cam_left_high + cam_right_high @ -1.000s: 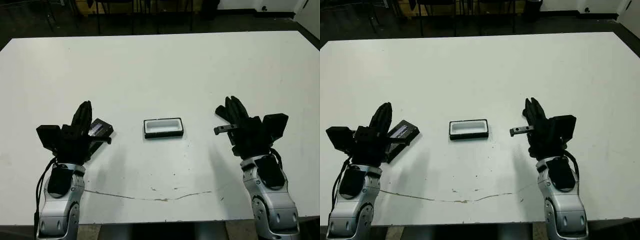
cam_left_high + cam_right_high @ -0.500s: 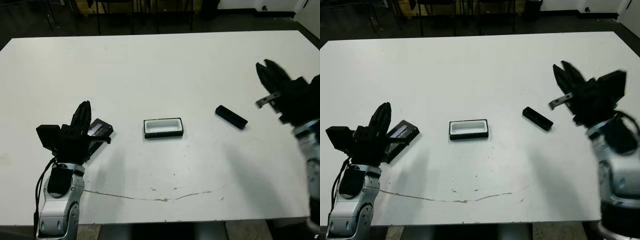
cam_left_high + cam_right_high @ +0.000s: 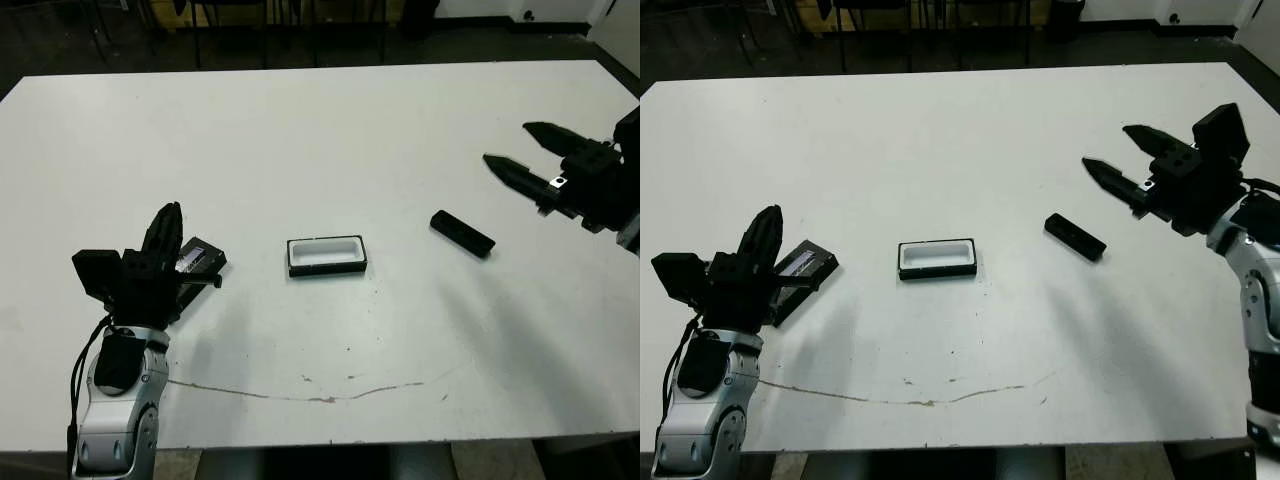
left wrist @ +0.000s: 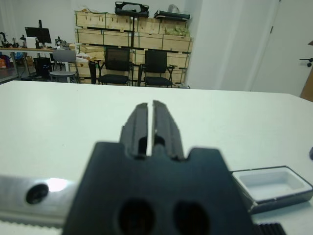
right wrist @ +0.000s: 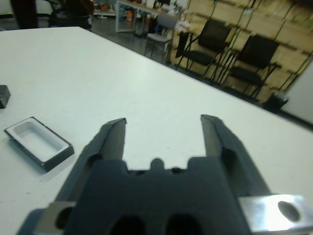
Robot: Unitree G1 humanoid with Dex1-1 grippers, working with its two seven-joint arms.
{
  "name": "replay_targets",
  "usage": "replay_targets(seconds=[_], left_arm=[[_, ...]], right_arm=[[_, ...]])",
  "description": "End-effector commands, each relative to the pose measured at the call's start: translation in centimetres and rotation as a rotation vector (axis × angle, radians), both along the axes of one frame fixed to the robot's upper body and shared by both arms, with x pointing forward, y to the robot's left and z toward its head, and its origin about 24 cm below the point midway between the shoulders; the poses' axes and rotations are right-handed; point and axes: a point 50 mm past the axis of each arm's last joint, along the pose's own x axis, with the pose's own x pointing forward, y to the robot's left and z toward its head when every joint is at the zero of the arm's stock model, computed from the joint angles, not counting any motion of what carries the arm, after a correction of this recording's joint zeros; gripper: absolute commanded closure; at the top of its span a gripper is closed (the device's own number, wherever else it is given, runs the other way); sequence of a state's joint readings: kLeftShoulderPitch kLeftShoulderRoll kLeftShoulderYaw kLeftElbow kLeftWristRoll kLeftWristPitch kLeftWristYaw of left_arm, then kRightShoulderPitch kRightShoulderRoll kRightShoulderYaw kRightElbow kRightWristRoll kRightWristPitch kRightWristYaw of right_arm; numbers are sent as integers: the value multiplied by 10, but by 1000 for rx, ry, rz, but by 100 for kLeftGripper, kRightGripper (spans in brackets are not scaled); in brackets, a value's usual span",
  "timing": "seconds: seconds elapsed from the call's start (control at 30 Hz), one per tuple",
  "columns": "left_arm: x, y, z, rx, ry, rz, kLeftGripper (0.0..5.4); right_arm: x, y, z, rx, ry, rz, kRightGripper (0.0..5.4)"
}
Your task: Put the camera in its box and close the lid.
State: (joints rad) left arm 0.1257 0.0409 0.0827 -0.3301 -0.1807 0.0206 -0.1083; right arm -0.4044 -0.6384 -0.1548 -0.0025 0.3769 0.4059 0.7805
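Since earlier, right gripper (image 3: 1118, 158) swings wide open, empty, at camera's (image 3: 1075, 237) two o'clock; left gripper (image 4: 150, 108) closed, empty. Box (image 3: 937, 258) unfilled, lid (image 3: 800, 266) off.

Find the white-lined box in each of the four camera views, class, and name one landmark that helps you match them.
Left eye view: the box lies near the middle of the table.
Right eye view: the box lies left of centre.
Left wrist view: at the lower right.
Right wrist view: at the lower left.
Shared landmark: the white table around it.
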Motion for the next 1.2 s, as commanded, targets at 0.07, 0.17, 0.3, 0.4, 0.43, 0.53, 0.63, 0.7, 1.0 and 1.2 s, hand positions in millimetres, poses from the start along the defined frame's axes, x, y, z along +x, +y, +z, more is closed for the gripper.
replay_targets(seconds=[0.07, 0.17, 0.3, 0.4, 0.43, 0.53, 0.63, 0.7, 1.0, 1.2], left_arm=[[-2, 2, -5, 6, 35, 3, 540], [-1, 3, -6, 5, 38, 3, 540], [-1, 3, -6, 5, 37, 5, 540], [-1, 3, -6, 7, 42, 8, 540], [-1, 3, -6, 5, 44, 9, 540], [-2, 3, -7, 8, 43, 3, 540], [-2, 3, -7, 13, 46, 7, 540], [-2, 3, -7, 12, 42, 5, 540], [-2, 5, -8, 16, 40, 2, 540], [-3, 5, -8, 6, 47, 8, 540]], right_arm=[[4, -3, -7, 5, 60, 21, 128], [7, -3, -11, 9, 81, 40, 76], [8, -1, -18, 23, 126, 44, 5], [7, 3, -22, 32, 152, 59, 2], [7, 5, -24, 32, 158, 66, 2], [6, 10, -27, 27, 172, 85, 2], [5, 12, -30, 25, 201, 83, 2], [4, 12, -31, 16, 220, 84, 2], [4, 9, -43, 18, 302, 48, 2], [6, 5, -48, -4, 323, 15, 2]])
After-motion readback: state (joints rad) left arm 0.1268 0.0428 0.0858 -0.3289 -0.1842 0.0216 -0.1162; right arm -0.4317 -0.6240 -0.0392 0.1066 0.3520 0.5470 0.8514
